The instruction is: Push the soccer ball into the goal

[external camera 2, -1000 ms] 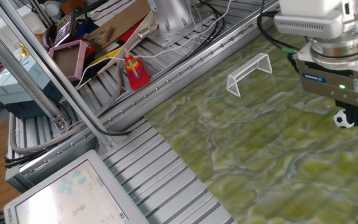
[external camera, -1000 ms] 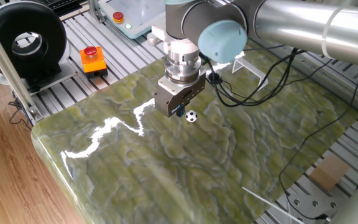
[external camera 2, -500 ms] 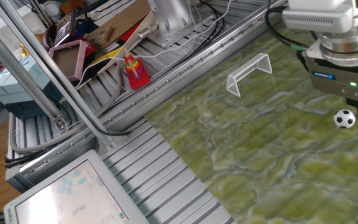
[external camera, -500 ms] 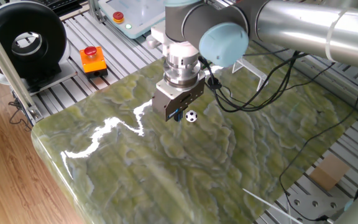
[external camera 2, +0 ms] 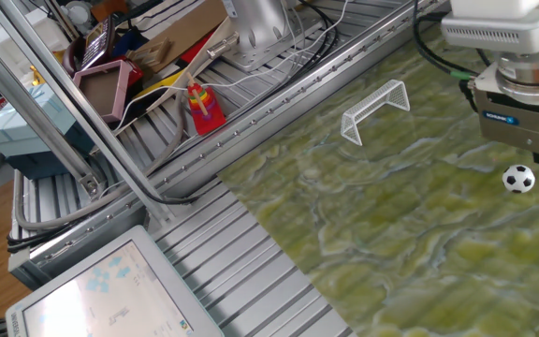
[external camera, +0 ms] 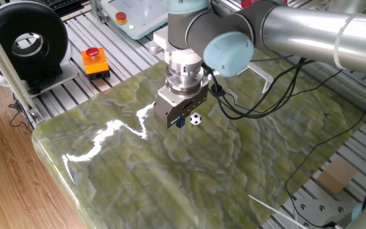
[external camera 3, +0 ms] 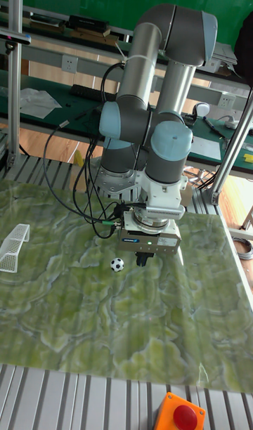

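Green marbled surface [external camera 3: 105,317] carries the soccer ball [external camera 3: 117,264], which sits well apart from the goal [external camera 3: 14,246], so the push is barely begun. The hand [external camera 3: 143,259] hovers just beside the ball, apparently clenched and grasping nothing.

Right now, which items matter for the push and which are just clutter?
Job items:
soccer ball
goal
end effector, beside the ball

Clutter:
orange box with red button
black reel
red toy
pink tray
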